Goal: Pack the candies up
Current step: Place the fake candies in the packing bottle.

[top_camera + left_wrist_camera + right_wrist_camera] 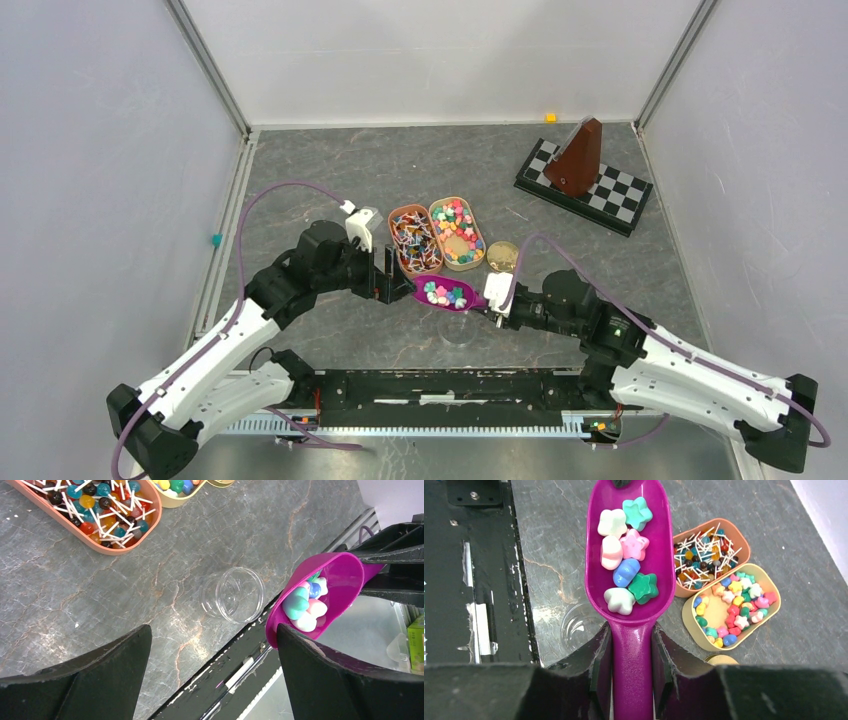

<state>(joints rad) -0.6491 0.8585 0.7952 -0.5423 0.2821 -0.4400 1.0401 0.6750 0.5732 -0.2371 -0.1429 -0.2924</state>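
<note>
Nearest, a black rail (450, 385) runs along the table's near edge. Just beyond it a clear jar (458, 331) stands mouth up. Over the jar's far side, the right gripper (497, 297) is clamped on the handle of a magenta scoop (595, 580), which points left. Seven candies (633, 545) lie in its bowl. On the left gripper (390, 272) the jaws are spread wide and hold nothing. The scoop's tip sits just beside one finger; contact cannot be told. Farther back lie two oval trays. The right tray (714, 612) holds more candies and the left tray (111, 551) holds lollipops. A gold lid (501, 256) lies just right of the trays. At far right, a brown pyramid (577, 160) stands on a chessboard (612, 202).
</note>
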